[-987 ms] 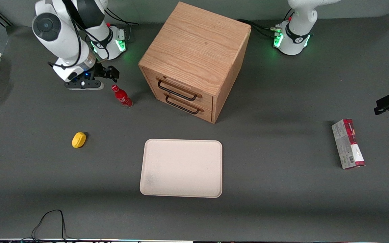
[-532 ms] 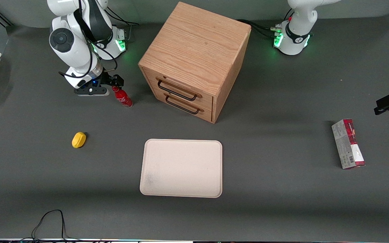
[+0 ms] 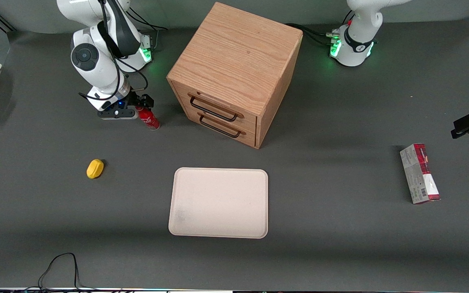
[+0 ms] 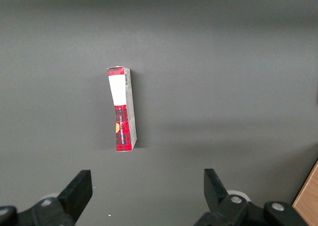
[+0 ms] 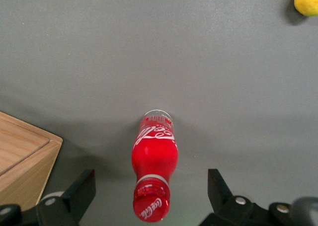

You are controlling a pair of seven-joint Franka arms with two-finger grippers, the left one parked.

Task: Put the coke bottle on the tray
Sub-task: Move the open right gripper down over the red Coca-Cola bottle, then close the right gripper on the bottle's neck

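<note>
The coke bottle is small and red and stands upright on the grey table, beside the wooden cabinet toward the working arm's end. My right gripper hovers over its cap, open. In the right wrist view the bottle rises between the two spread fingers, with its red cap midway between them and clear space on both sides; the gripper touches nothing. The cream-beige tray lies flat and bare, nearer the front camera than the cabinet.
The wooden cabinet with two drawers stands close beside the bottle; its corner shows in the right wrist view. A yellow object lies nearer the camera. A red-and-grey carton lies toward the parked arm's end.
My right arm has swung toward the cabinet and lowered, bringing the open gripper from beside the bottle to over its cap. The bottle has not moved.
</note>
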